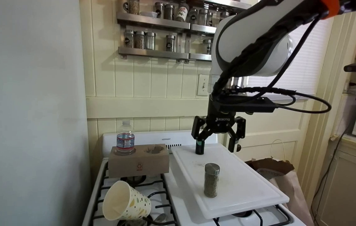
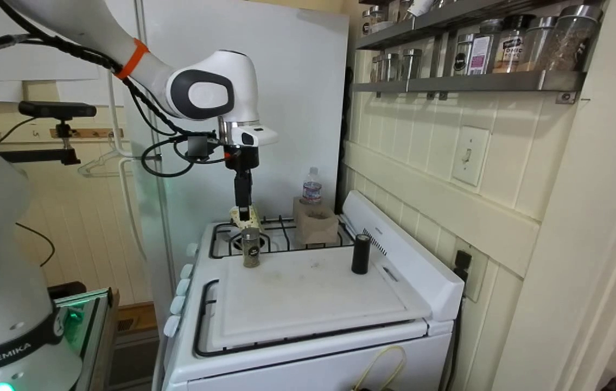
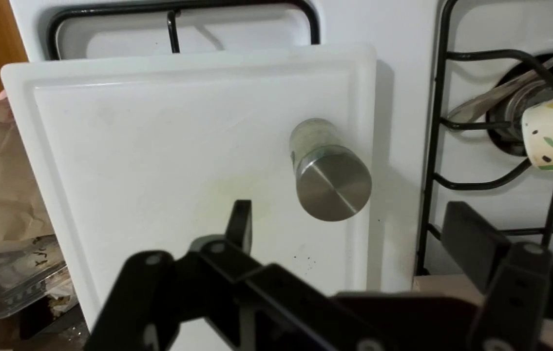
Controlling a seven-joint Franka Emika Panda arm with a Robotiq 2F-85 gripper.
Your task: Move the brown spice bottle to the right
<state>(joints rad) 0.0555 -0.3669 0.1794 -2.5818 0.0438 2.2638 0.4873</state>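
I have a white gas stove [image 2: 308,364] in both exterior views, with a white rectangular plastic cutting board [image 1: 237,179] lying on it. Just beside the board's rear half sits a brown cardboard carton [image 1: 138,161]. My black two-fingered gripper [image 3: 356,229] hangs above the board, its fingers spread wide. Beside the board's front half, a cream paper cup with coloured flecks [image 1: 135,204] lies tipped (partly cut off in my wrist view). The brownish-grey, metal-lidded cylindrical spice bottle [image 1: 211,180] stands upright on the board near its cup-side edge; a near-black cylindrical bottle [image 2: 361,254] stands toward the board's rear.
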